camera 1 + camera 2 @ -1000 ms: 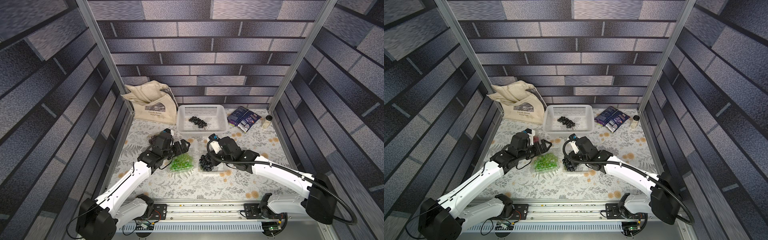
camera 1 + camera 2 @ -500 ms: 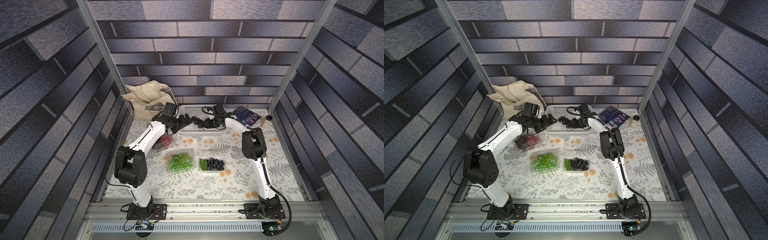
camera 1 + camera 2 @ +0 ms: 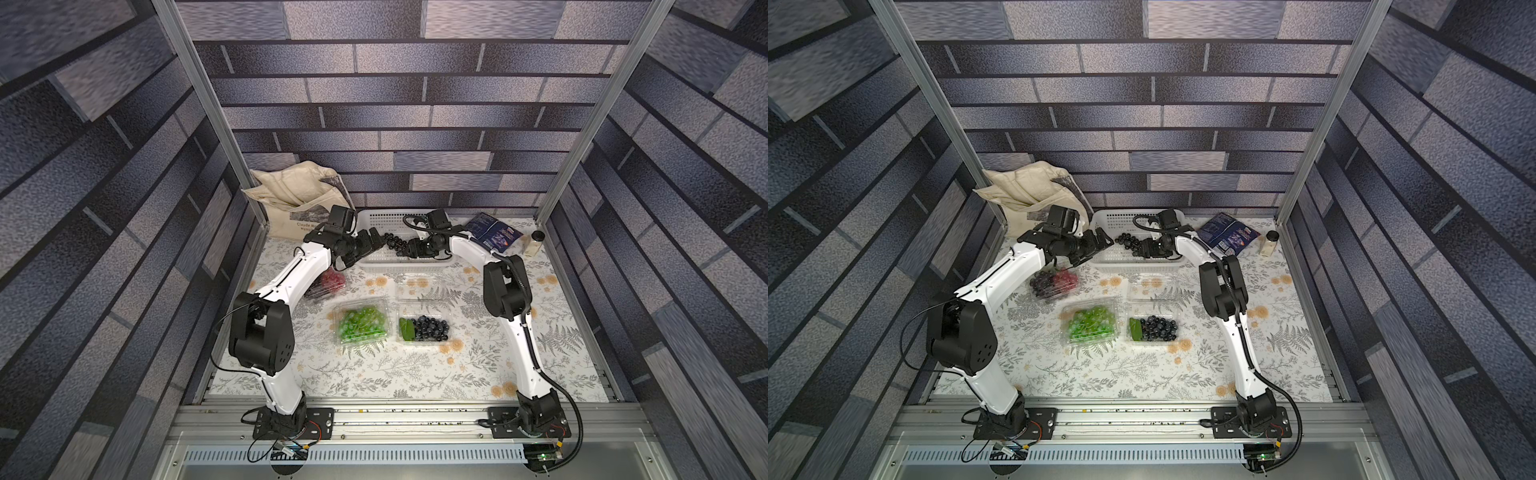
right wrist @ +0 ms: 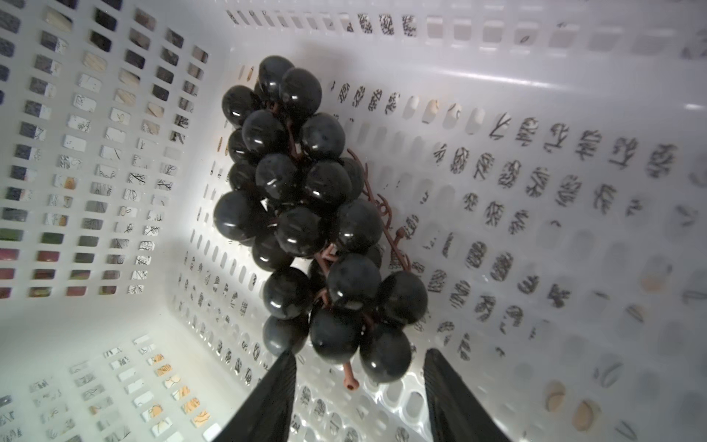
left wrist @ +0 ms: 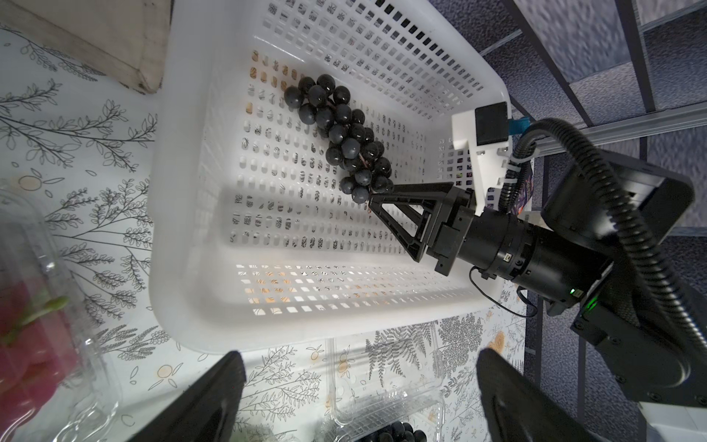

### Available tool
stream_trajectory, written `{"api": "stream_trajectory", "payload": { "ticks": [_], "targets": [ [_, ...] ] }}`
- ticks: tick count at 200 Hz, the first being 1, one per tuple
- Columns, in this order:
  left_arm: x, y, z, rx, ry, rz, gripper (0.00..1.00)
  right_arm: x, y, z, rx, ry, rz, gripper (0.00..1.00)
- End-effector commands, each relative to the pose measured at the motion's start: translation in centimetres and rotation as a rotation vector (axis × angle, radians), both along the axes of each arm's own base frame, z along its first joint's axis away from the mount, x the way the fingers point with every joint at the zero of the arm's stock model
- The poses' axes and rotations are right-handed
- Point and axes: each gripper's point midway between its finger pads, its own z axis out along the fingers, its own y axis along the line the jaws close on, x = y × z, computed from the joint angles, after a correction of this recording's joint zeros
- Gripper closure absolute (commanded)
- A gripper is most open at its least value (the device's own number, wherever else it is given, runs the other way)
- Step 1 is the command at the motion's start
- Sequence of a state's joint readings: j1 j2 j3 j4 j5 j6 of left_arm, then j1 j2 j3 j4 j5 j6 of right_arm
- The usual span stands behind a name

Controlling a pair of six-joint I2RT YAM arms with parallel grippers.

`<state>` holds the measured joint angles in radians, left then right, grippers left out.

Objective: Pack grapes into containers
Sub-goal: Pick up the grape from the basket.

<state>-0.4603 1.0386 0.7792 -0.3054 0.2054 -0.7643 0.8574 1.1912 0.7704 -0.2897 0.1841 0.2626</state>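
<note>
You've got glossy dark grapes [image 4: 298, 214], a smooth white plastic basket [image 5: 199, 191], clear shiny plastic containers [image 3: 420, 286], a cream cloth bag [image 3: 299, 195], matt metal rail [image 3: 415, 415].

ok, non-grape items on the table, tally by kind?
Clear plastic clamshell boxes: 3
White perforated plastic basket: 1
Beige cloth tote bag: 1
Dark blue foil packet: 1
Small dark-lidded jar: 1
Total: 7

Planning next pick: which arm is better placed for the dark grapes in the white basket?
Right: the right gripper is inside the basket, jaws open at the dark bunch; the left gripper sits farther back.
</note>
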Motion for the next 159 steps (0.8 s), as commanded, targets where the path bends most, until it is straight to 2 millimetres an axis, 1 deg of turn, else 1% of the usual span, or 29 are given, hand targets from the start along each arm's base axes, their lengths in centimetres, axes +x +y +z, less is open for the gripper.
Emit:
{"api": "stream_trajectory", "payload": {
  "ticks": [1, 12, 34, 69, 99, 126, 146, 159],
  "targets": [
    [-0.2, 0.2, -0.6, 0.001, 0.013, 0.000, 0.03, -1.2, 1.1, 1.4, 0.048, 0.043, 0.068, 0.63],
    [-0.1, 0.0, -0.6, -0.002, 0.013, -0.003, 0.03, -1.9, 1.6, 1.2, 0.047, 0.071, 0.095, 0.68],
    [0.0, -0.1, -0.6, -0.003, 0.016, -0.003, 0.03, -3.4, 2.0, 0.1, 0.029, 0.115, 0.139, 0.73],
    [0.1, -0.3, -0.7, -0.005, 0.019, -0.007, 0.03, -4.9, 2.6, -2.0, 0.063, 0.193, 0.159, 0.74],
    [0.2, -0.5, -0.6, -0.005, 0.019, -0.011, 0.03, -4.8, 2.7, -3.7, 0.052, 0.227, 0.133, 0.73],
    [0.1, -0.5, -0.4, -0.005, 0.017, -0.013, 0.03, -3.8, 2.1, -5.3, -0.020, 0.234, 0.084, 0.73],
    [0.1, -0.5, -0.3, -0.002, 0.017, -0.015, 0.03, -3.0, 1.8, -6.0, -0.060, 0.231, 0.052, 0.74],
    [0.0, -0.4, -0.2, 0.000, 0.017, -0.014, 0.03, -2.6, 1.6, -6.1, -0.071, 0.226, 0.035, 0.74]
  ]
}}
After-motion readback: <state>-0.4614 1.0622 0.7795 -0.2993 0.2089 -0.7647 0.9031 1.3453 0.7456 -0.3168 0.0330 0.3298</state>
